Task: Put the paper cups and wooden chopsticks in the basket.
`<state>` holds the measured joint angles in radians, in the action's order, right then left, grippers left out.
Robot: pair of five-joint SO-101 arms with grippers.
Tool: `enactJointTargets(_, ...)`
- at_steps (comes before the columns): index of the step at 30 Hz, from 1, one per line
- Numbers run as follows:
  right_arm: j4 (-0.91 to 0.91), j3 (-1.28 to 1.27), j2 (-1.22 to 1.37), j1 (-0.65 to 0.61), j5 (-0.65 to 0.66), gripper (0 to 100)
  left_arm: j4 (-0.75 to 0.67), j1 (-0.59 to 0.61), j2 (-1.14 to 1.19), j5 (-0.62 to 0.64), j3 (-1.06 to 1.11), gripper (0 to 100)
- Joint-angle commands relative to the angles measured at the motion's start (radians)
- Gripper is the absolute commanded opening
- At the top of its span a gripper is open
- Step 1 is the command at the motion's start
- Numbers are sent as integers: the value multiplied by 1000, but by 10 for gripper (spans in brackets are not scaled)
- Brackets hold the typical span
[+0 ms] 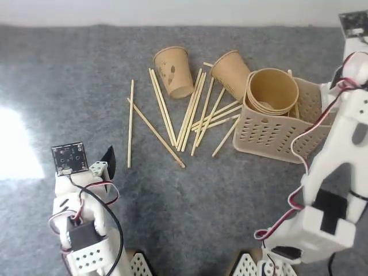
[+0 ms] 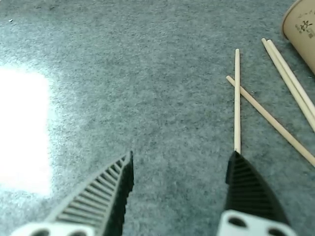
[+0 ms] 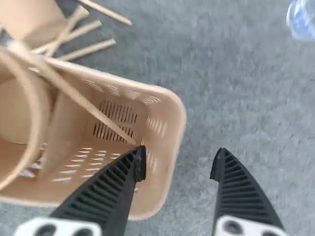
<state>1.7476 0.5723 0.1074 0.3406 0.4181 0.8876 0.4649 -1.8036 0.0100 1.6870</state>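
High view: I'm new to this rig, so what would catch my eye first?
A scatter of wooden chopsticks lies mid-table, with two paper cups tipped on their sides beside them. At the right, the basket holds stacked cups, and the right gripper hangs open above its rim.

Stacked paper cups point(image 1: 273, 91) are sitting in the basket point(image 1: 270, 138) on the right, apparently with a lone chopstick point(image 3: 88, 105) leaning inside, while a tipped cup point(image 1: 232, 73) is lying against its left side and another tipped cup point(image 1: 174, 72) farther left, scattered chopsticks point(image 1: 163, 107) spreading between and before them.
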Motion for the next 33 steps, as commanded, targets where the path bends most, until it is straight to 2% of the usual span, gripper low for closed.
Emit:
enactJointTargets(1, 4, 3, 38, 28, -12, 222, -9, -6, -14, -12, -5, 290)
enactJointTargets(3, 15, 3, 71, 30, -11, 173, -9, -6, -14, -12, -5, 290)
enactJointTargets(6, 15, 3, 102, 39, -15, 2, -9, -6, -14, -12, -5, 290)
enactJointTargets(8, 16, 3, 108, 62, -15, 30, -9, -6, -14, -12, -5, 290)
enactJointTargets(10, 15, 3, 108, 101, -15, 1, -9, -6, -14, -12, -5, 290)
enactJointTargets(16, 12, 3, 107, 213, -8, 6, -9, -6, -14, -12, -5, 290)
enactJointTargets(24, 36, 3, 114, 239, 34, 7, -8, -6, -14, -12, -5, 290)
enactJointTargets(28, 38, 6, 105, 228, 35, 35, -8, -8, -14, -12, -5, 290)
enactJointTargets(33, 44, 9, 7, 214, 37, 266, -2, -8, -14, -11, -13, 291)
